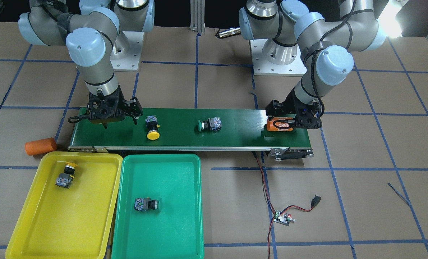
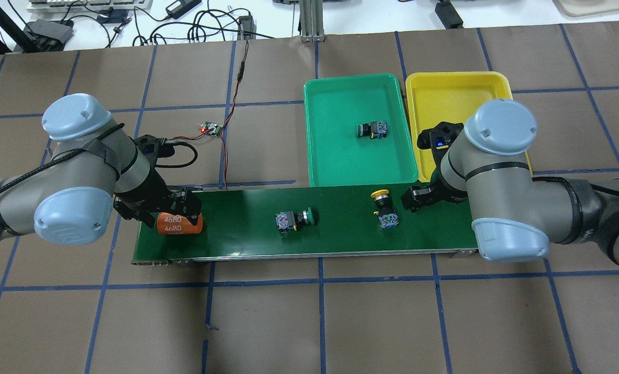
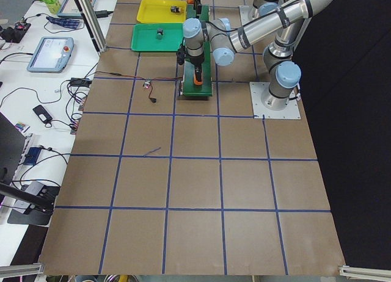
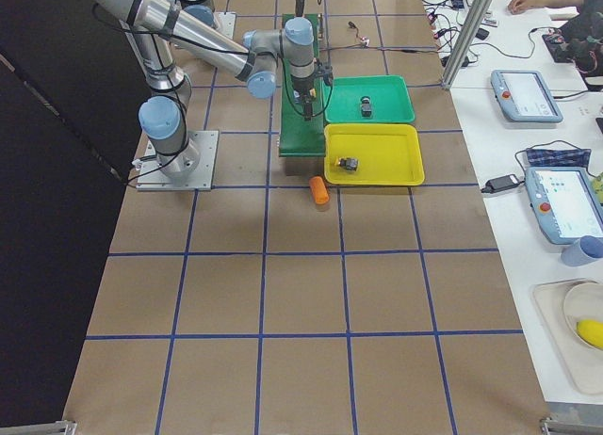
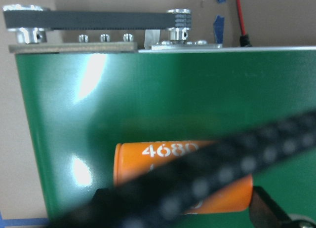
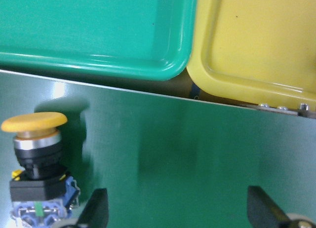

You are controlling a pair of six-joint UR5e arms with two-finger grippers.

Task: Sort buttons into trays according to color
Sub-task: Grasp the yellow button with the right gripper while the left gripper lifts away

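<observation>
A yellow button (image 1: pixel 152 128) and a green button (image 1: pixel 209 124) lie on the conveyor belt (image 1: pixel 235 135). Another yellow button (image 1: pixel 65 175) lies in the yellow tray (image 1: pixel 66 219). Another green button (image 1: pixel 147 204) lies in the green tray (image 1: pixel 163 233). My right gripper (image 1: pixel 121 118) is open and empty, low over the belt beside the yellow button (image 6: pixel 37 154). My left gripper (image 2: pixel 176 215) is open above an orange cylinder (image 5: pixel 148 164) marked 4680 that rests on the belt's other end.
A second orange cylinder (image 1: pixel 40 146) lies on the table off the belt's end, near the yellow tray's corner. A small controller board (image 1: pixel 282 218) with red and black wires lies beside the green tray. Both trays sit side by side along the belt.
</observation>
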